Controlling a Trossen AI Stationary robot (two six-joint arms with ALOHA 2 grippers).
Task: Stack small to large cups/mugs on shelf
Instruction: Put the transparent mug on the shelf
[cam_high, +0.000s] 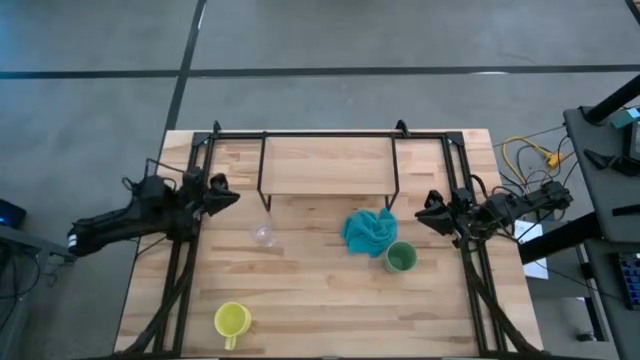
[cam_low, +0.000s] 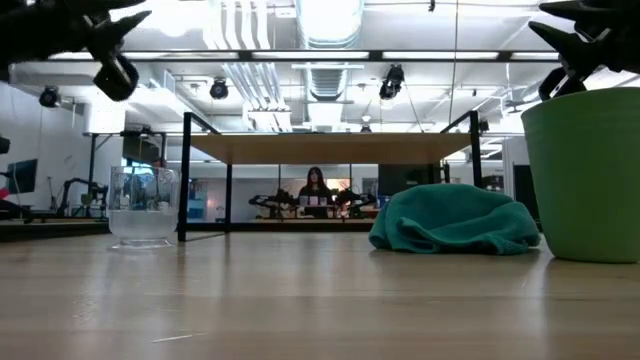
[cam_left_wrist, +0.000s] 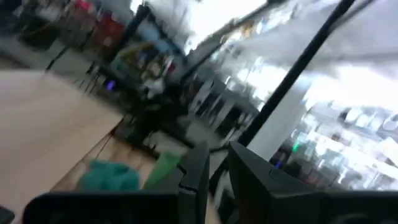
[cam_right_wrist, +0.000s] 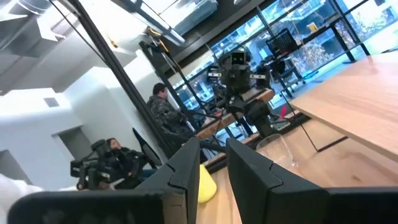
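Both grippers, left (cam_high: 226, 196) and right (cam_high: 430, 214), nearly closed, empty, green cup (cam_low: 585, 172) cut off.

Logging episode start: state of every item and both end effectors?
glass cup: upright, empty, on the table in front of the shelf
yellow mug: upright, empty, near table edge
green cup: upright, empty, beside the cloth
teal cloth: crumpled
shelf: nothing on top
left end effector: empty, at table's left side
right end effector: empty, at table's right side
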